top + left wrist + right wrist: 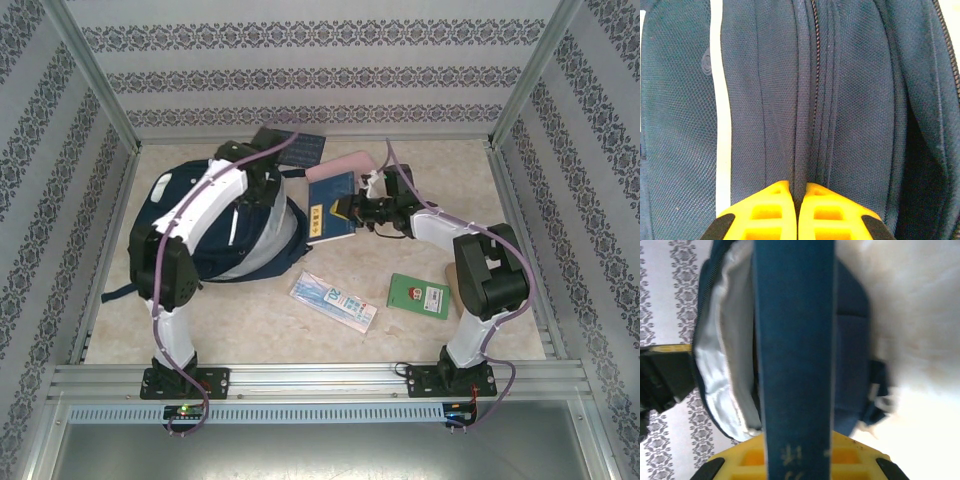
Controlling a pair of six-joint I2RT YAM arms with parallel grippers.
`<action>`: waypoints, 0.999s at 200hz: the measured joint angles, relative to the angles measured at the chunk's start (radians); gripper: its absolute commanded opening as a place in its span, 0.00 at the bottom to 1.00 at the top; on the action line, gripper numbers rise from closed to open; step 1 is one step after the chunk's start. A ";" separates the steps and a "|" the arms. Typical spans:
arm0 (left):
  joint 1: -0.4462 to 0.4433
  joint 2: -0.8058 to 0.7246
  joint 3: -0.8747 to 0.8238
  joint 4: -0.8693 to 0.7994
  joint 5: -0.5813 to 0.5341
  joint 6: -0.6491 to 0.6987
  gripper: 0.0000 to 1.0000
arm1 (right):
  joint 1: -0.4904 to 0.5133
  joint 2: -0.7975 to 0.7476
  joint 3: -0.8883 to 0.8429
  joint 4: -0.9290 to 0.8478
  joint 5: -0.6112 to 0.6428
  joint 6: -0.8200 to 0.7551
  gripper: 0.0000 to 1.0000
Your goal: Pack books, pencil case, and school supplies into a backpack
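Here the left gripper (797,209) pinches tight on a soft fold of the backpack (850,100), limp cloth bunching ahead of its jaws. The right gripper (797,462) clamps a thin, stiff dark blue book (795,340) by its edge, with the backpack's open mouth just beyond.

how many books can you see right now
3. Black patterned book at the back beside the navy fabric backpack; dark blue book in the right hand; small green book front right. Others may be hidden.
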 measured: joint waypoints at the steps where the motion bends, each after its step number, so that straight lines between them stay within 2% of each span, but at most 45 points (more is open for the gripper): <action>1: 0.003 -0.004 0.004 -0.001 0.004 -0.001 0.00 | 0.005 0.000 0.002 0.005 0.001 0.006 0.00; 29: 0.066 -0.076 0.043 -0.008 0.101 -0.024 0.00 | 0.088 0.017 0.055 0.093 0.030 0.089 0.00; 62: 0.142 -0.129 0.044 -0.007 0.245 -0.062 0.00 | 0.180 0.107 0.146 0.211 0.084 0.179 0.00; 112: 0.225 -0.149 0.043 0.015 0.393 -0.122 0.00 | 0.292 0.335 0.344 0.295 0.188 0.293 0.00; 163: 0.261 -0.149 0.043 0.052 0.473 -0.171 0.00 | 0.393 0.579 0.620 0.305 0.316 0.381 0.00; 172: 0.264 -0.149 0.043 0.053 0.483 -0.175 0.00 | 0.410 0.627 0.688 0.294 0.329 0.387 0.14; 190: 0.271 -0.149 0.043 0.053 0.502 -0.177 0.00 | 0.437 0.701 0.803 0.255 0.352 0.391 0.22; 200: 0.275 -0.149 0.043 0.053 0.512 -0.178 0.00 | 0.448 0.726 0.843 0.230 0.360 0.387 0.31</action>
